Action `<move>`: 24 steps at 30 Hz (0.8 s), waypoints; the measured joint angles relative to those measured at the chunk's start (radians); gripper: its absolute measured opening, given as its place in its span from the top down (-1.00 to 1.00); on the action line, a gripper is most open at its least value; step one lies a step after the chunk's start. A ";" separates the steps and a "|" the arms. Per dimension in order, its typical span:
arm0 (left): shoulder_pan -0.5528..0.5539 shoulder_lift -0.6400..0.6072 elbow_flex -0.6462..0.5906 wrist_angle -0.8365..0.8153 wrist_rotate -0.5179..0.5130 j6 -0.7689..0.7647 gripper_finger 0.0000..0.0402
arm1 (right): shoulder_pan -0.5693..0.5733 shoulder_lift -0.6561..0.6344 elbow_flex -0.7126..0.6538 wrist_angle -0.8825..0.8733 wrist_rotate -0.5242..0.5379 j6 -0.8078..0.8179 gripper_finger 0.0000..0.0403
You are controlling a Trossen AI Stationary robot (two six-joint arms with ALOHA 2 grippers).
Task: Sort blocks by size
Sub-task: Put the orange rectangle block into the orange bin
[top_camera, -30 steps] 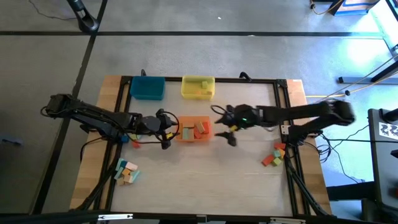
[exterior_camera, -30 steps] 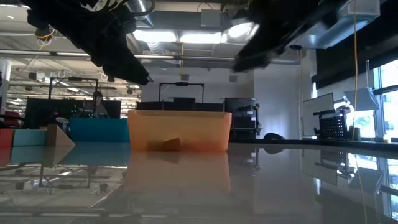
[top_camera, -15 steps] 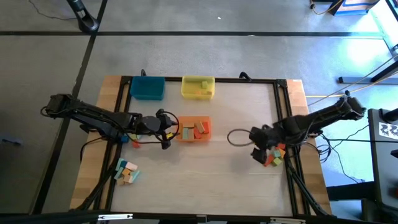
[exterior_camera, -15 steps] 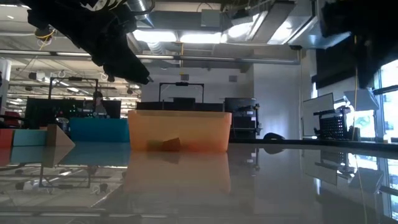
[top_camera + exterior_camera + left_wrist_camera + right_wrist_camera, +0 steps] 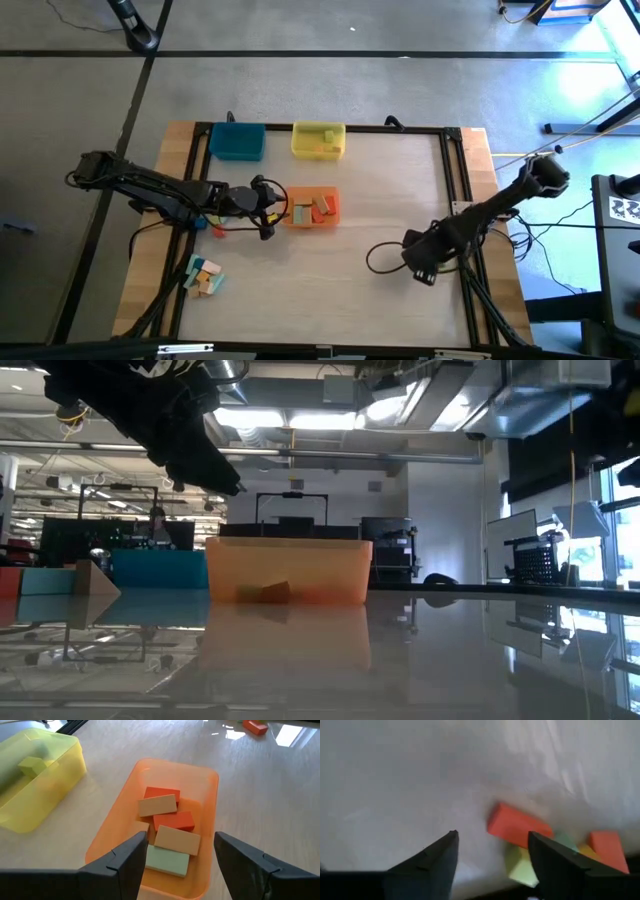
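**Right-edge block pile, gripper overhead**

Item: red rectangular wooden block (image 5: 517,826) beside a pale green block (image 5: 522,865) and an orange block (image 5: 607,851), on the pale wooden table (image 5: 380,200) by its right edge. Right gripper (image 5: 492,862), fingers apart and empty, hangs just above them; half a second ago it was nearer the table's middle. Left gripper (image 5: 180,862), fingers apart, hovers unmoved over the orange plastic tray (image 5: 210,785) of flat blocks. Yellow tray (image 5: 318,139) and blue tray (image 5: 237,141) stand behind; a second small pile (image 5: 203,277) lies front-left.

Right wrist view motion-blurred; low view backlit, glossy table (image 5: 420,660) glare.
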 joint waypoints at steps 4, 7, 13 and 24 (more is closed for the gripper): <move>0.000 0.000 0.000 0.000 0.000 0.000 -0.09 | -0.002 0.065 0.000 -0.045 -0.020 0.014 0.28; 0.000 0.000 0.000 0.000 0.000 0.003 -0.09 | -0.002 0.099 -0.003 -0.041 -0.020 0.012 0.54; 0.000 0.000 0.000 -0.002 0.000 0.007 -0.09 | -0.002 0.114 -0.073 -0.011 -0.063 0.016 0.91; 0.000 0.000 0.000 0.003 0.000 0.005 -0.09 | -0.007 0.109 -0.112 0.228 -0.015 -0.051 0.85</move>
